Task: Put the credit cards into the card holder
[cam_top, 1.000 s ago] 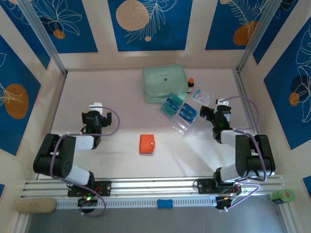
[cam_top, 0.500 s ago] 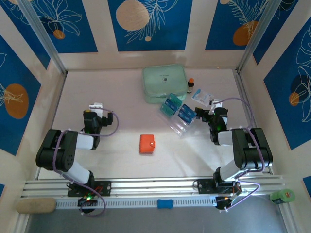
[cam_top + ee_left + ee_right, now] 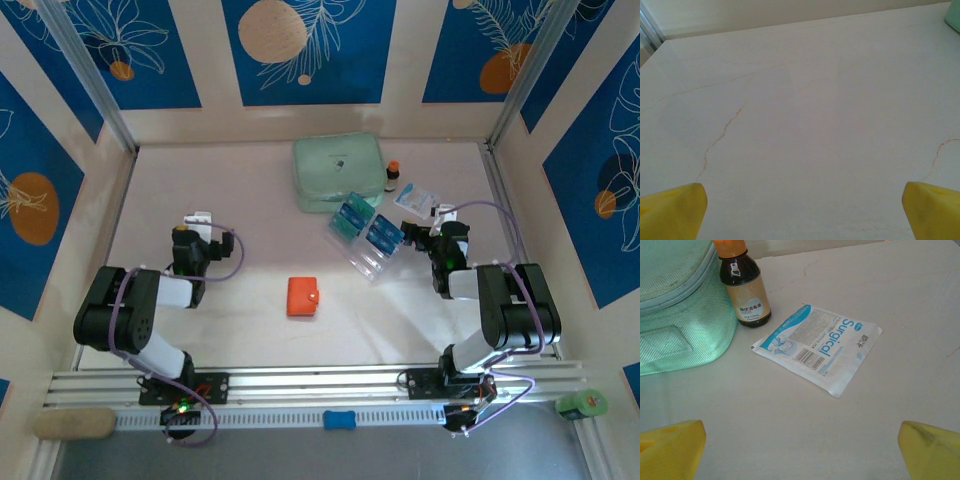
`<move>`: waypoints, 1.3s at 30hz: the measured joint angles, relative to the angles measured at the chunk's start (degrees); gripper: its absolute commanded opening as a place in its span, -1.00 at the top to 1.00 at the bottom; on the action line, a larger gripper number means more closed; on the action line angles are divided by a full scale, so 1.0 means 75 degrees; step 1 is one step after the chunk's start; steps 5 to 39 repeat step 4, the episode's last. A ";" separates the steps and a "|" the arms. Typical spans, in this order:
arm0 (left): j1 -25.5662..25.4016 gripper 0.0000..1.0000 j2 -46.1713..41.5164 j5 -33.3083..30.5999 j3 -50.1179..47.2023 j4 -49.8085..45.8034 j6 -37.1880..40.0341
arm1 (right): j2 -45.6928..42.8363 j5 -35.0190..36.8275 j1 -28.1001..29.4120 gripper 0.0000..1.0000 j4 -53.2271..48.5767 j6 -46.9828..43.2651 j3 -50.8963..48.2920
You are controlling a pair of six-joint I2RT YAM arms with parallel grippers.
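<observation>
The closed orange card holder [image 3: 302, 296] lies mid-table between the two arms. Teal-blue credit cards [image 3: 352, 215] [image 3: 386, 234] rest on a clear plastic tray [image 3: 366, 258] to its far right. My left gripper [image 3: 197, 222] sits low over bare table on the left, well away from both; its yellow fingertips [image 3: 670, 212] stand wide apart with nothing between them, so the left gripper [image 3: 802, 212] is open. My right gripper [image 3: 438, 218] is just right of the tray, and in the wrist view the right gripper [image 3: 800, 452] is open and empty, its fingertips [image 3: 930, 450] spread.
A mint-green zip case [image 3: 340, 172] [image 3: 675, 300] lies at the back. Beside it stand a small brown bottle [image 3: 392, 176] [image 3: 742, 287] and a white-and-blue packet [image 3: 417, 198] [image 3: 820, 347], just ahead of my right gripper. Walls enclose the table [image 3: 805, 110].
In the first half second both arms shifted posture; the right gripper edged left toward the tray. Since then nothing has moved. The objects stayed put.
</observation>
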 measured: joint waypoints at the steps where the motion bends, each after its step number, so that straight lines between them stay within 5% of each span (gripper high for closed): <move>1: 0.0000 -1.00 0.0000 0.0000 0.0000 0.0000 0.0000 | 0.0000 -0.0070 -0.0015 -0.98 -0.0003 -0.0003 0.0000; 39: 0.0000 -1.00 0.0000 0.0000 0.0000 0.0000 0.0000 | 0.0000 -0.0227 -0.0017 -0.98 -0.0003 -0.0061 0.0000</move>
